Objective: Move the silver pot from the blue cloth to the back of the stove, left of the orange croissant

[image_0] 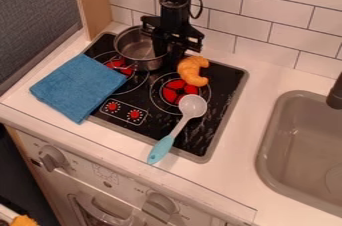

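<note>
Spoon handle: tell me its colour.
Light blue; the handle shows best in the camera view.

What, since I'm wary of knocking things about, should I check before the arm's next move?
1. Pot upright on the stove: ok.
2. Claw clear of the pot: cannot tell; it hangs at the pot's right side, and contact is hidden.
3. Croissant apart from the pot: ok; it lies on the stove, to the pot's right.
4. Spoon wholly on the stove: not ok; its handle reaches past the front edge, over the counter.
5. Towel off the stove: not ok; it overlaps the left side.
</note>
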Controlling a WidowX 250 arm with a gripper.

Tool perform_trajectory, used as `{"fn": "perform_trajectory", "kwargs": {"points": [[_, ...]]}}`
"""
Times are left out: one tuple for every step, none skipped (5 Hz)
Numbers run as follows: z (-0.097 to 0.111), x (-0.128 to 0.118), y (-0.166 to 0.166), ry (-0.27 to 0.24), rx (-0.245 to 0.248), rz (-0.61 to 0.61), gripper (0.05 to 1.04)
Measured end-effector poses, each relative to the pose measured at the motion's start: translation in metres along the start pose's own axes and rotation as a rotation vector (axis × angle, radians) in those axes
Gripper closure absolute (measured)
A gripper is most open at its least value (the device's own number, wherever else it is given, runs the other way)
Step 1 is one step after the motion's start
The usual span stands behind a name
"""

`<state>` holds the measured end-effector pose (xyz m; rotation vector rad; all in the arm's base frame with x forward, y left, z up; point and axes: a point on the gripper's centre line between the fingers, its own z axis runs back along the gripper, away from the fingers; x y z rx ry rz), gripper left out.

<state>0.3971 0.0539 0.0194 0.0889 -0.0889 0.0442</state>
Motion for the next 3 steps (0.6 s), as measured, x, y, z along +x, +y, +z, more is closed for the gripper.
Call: {"fn": "perform_trajectory", "kwargs": {"points": [[0.034, 0.0, -0.003, -0.071, -0.034, -0.01, 0.226], [0.057, -0.012, -0.01, -0.107, -0.081, -0.03, 0.075], [0.057, -0.025, -0.012, -0.089, -0.087, -0.054, 0.079]]}}
